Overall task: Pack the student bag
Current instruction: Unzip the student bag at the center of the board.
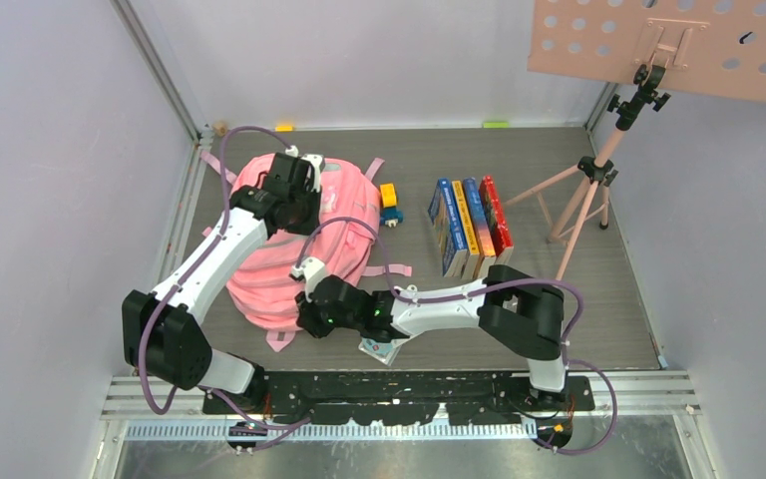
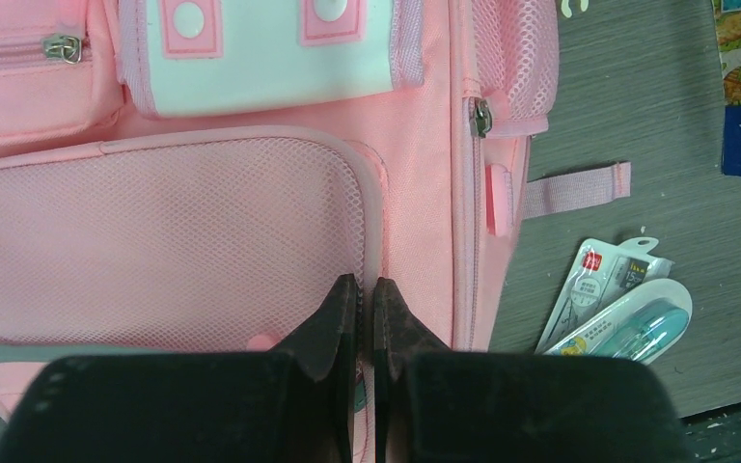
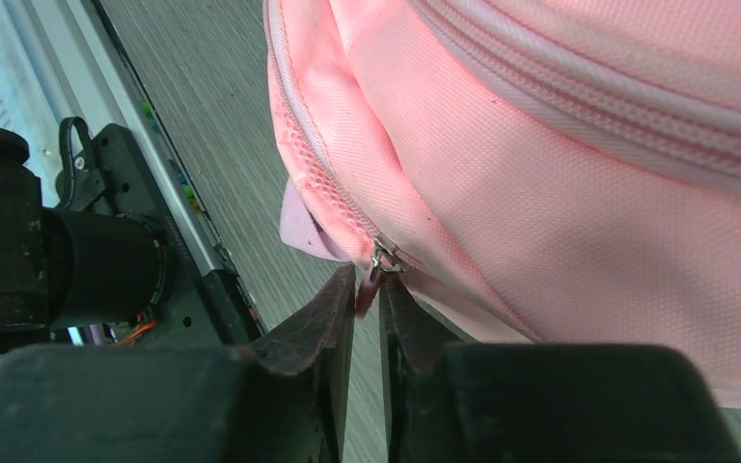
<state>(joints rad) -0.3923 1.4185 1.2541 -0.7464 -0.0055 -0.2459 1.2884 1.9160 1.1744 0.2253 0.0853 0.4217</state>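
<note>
**Bag** (image 1: 264, 279): pink, soft, lay front-up on the left half of the grey surface (image 1: 598, 309), with straps trailing from its sides. The front carried a mesh pocket (image 2: 154, 231) and, beyond it, a white-faced pocket (image 2: 260, 68). A metal zip pull (image 3: 383, 258) sat on the seam at the near lower edge.

**Left pincer** (image 2: 367, 294): stood over the bag's front at the right-hand border of the mesh pocket. It was closed, the fingers all but touching. Whether any fabric was caught between them could not be told.

**Right pincer** (image 3: 368, 282): was low at the bag's near edge, tips just under the zip pull. The fingers stood a narrow slit apart, with a pink tab from the pull hanging between them. Whether the tab was gripped could not be told.

**Packets** (image 2: 617, 309): two, clear-fronted, lay overlapping just beside the bag's right side, near the front rail.

**Toy** (image 1: 389, 198): small, yellow, lay just right of the bag's far end.

**Books** (image 1: 471, 228): four, sat in a row side by side, right of the toy and apart from the bag.

**Stand** (image 1: 586, 190): a pink tripod at the far right, carrying a perforated board (image 1: 658, 40).
</note>
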